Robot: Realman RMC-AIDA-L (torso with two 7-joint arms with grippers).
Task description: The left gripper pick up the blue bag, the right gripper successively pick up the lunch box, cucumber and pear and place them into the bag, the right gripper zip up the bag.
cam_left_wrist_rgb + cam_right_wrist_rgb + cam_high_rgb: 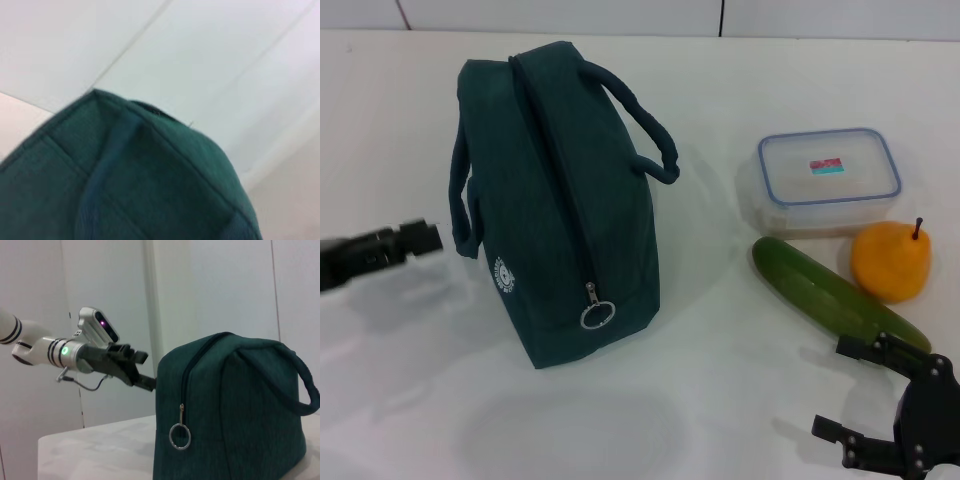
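The blue bag [560, 200] stands upright on the white table, its zipper shut and the ring pull [597, 316] hanging at the near end. My left gripper [428, 238] hovers just left of the bag, near its left handle, and is open and empty. It also shows in the right wrist view [150, 371], beside the bag [235, 410]. The lower part of the left wrist view is filled by the bag's fabric [150, 190]. The lunch box [830, 170] sits at the right, with the cucumber [830, 295] and the pear [888, 262] in front of it. My right gripper [835, 388] is open, low at the front right, near the cucumber's end.
The table [740, 400] is white. A white wall runs along its far edge. The bag's two loop handles [645, 130] stick out to either side.
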